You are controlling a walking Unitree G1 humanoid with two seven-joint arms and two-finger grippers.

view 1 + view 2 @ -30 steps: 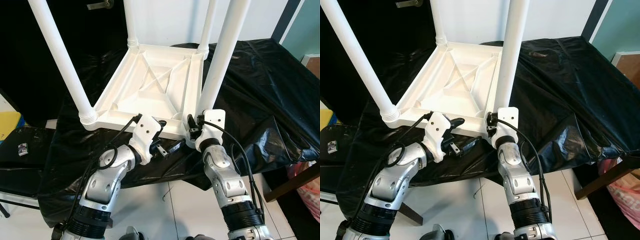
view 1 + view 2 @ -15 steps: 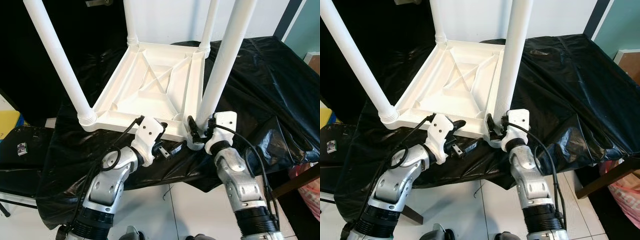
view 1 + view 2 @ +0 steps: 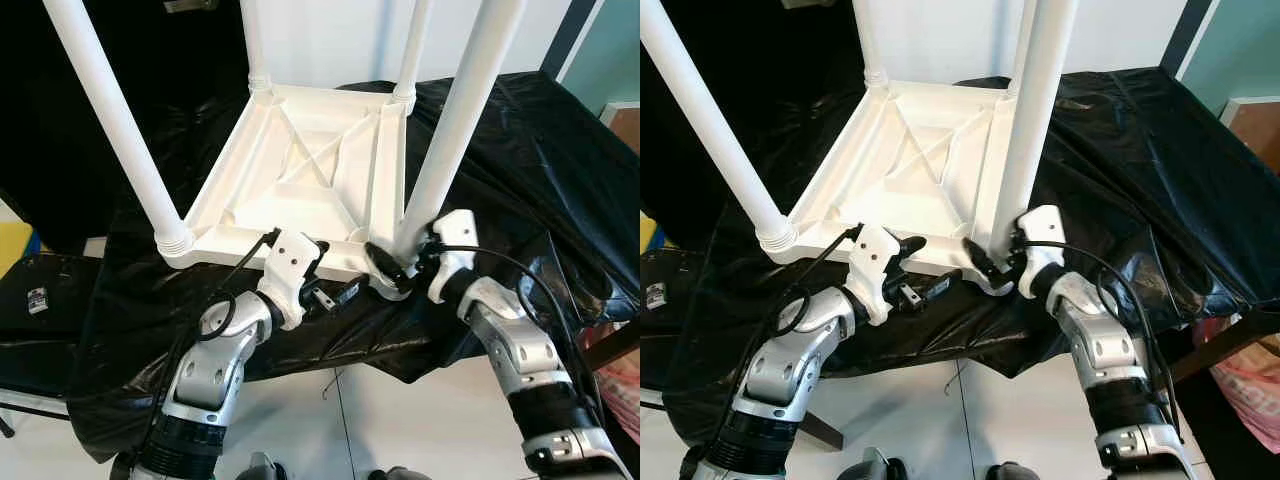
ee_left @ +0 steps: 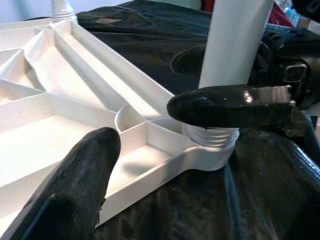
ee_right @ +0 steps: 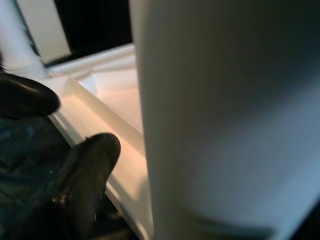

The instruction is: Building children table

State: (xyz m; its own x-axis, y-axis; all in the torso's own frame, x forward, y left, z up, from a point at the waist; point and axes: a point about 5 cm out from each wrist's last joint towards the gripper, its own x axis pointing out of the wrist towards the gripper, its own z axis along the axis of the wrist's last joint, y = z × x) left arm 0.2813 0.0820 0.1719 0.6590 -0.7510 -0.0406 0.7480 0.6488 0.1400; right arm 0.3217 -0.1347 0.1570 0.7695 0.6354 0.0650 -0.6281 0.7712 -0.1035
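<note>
A white children's table (image 3: 300,160) lies upside down on a black plastic sheet (image 3: 520,150), its legs pointing up. My right gripper (image 3: 392,262) is at the threaded base of the near right leg (image 3: 450,120), open around it. One finger (image 4: 230,107) lies in front of the leg, the other (image 4: 190,60) behind it. My left gripper (image 3: 335,270) is open at the table's front rim, just left of that corner. Its upper finger (image 4: 75,190) rests over the rim and the lower one is held above the sheet.
The sheet-covered surface ends just in front of both arms, with white tiled floor (image 3: 330,420) below. A dark case (image 3: 40,320) and a yellow thing (image 3: 15,245) lie at the left. A wooden edge (image 3: 610,345) and a pink bag (image 3: 622,375) are at the right.
My right forearm has swung out to the right and its gripper has turned round the base of the near right leg. The left gripper has stayed at the front rim.
</note>
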